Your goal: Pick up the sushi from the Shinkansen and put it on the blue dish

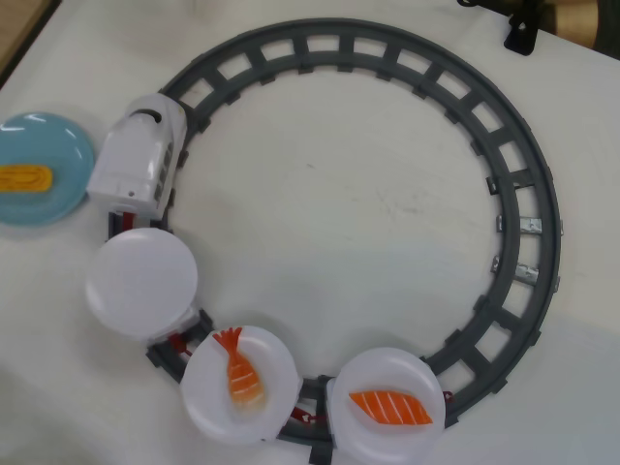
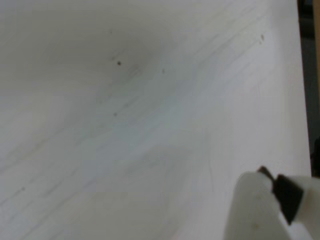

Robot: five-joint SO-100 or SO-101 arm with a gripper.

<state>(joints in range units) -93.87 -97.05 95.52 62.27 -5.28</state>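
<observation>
In the overhead view the yellow-orange egg sushi [image 1: 24,178] lies on the light-blue dish [image 1: 60,145] at the left edge, partly cut off by the frame. The white Shinkansen [image 1: 140,157] stands on the grey track just right of the dish. The first of its three white plates [image 1: 141,282] is empty. The gripper does not show in the overhead view. In the wrist view only part of the gripper [image 2: 272,189] shows at the bottom right, a white finger [image 2: 252,205] and a black piece, over bare table with nothing in it.
The grey ring track [image 1: 528,184] fills most of the table. The second plate [image 1: 208,402] carries a shrimp piece [image 1: 242,373]; the third [image 1: 387,373] carries a salmon piece [image 1: 390,407]. A black fixture [image 1: 523,34] sits at the top right corner.
</observation>
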